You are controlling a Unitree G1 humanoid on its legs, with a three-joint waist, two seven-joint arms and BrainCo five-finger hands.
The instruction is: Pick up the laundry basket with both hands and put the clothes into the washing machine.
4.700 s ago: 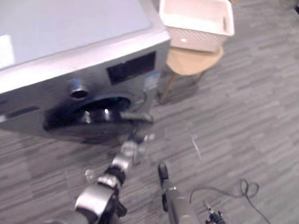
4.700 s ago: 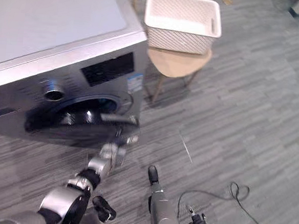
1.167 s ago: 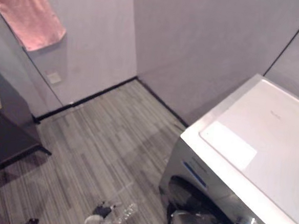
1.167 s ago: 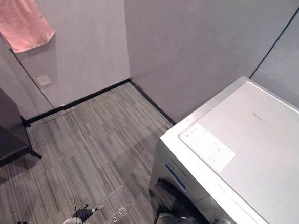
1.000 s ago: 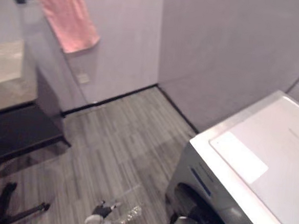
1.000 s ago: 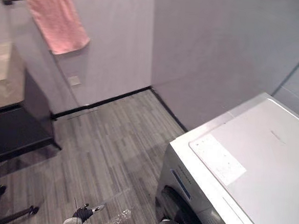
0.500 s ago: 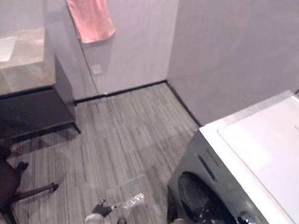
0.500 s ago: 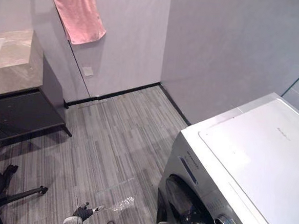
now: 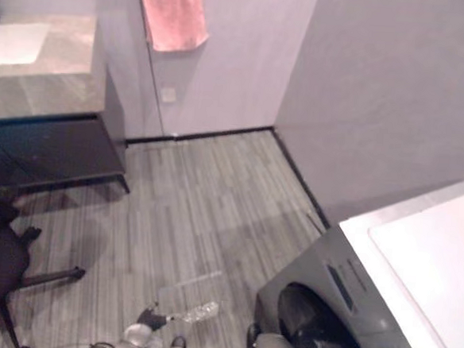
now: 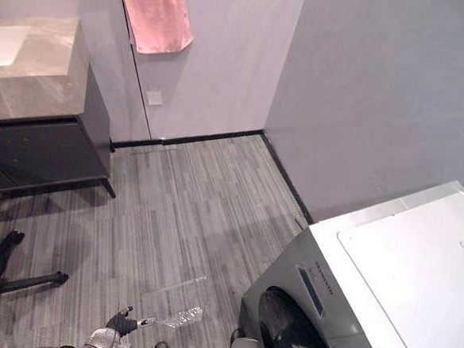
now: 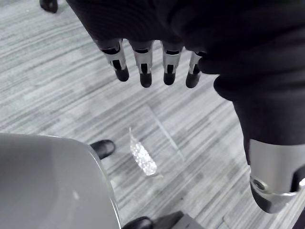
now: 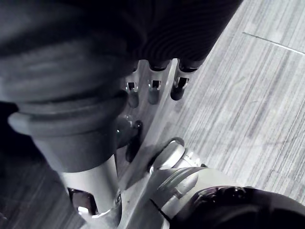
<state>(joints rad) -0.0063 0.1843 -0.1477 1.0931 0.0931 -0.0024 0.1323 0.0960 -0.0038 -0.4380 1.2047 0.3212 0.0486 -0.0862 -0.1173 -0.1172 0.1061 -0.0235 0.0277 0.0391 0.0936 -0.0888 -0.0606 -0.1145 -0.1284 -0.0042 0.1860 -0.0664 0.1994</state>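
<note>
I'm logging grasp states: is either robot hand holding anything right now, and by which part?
Nothing is held. The left hand is open above the floor; the right hand is open and empty too.

The washing machine (image 10: 383, 288) has a smooth, satin grey front and a plain white top. The towel (image 10: 155, 13) is soft pink cloth. The floor (image 10: 197, 211) is matt, wood-grained plank, and the counter (image 10: 32, 72) looks like polished stone.

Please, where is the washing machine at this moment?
In both eye views the washing machine stands at the lower right, close to the grey wall, with its front turned toward the striped floor.
</note>
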